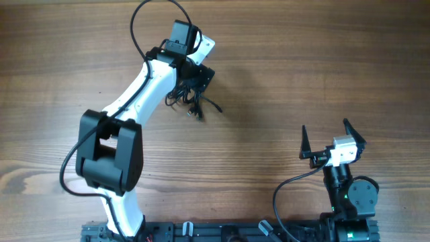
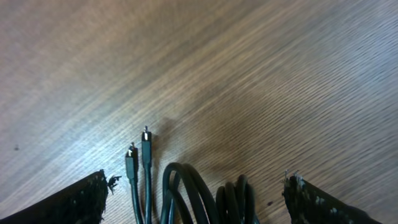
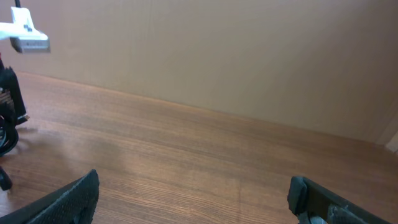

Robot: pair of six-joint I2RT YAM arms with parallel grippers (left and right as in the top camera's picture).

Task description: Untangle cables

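The table is brown wood with a straight grain, smooth and softly sheened. The cables have smooth, slightly glossy black plastic sheaths, and their plug tips glint like metal. The left gripper has matt black fingers with rough, frayed edges. The left arm wears smooth white plastic shells.

left arm stretches from base toward 1 o'clock | left gripper jaws wide apart | right arm folded at 4 o'clock | right gripper spread wide, pointing 12 o'clock

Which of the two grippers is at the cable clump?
The left gripper: its open fingers straddle the cables. The right gripper is open too, but off to the side, well away from them.
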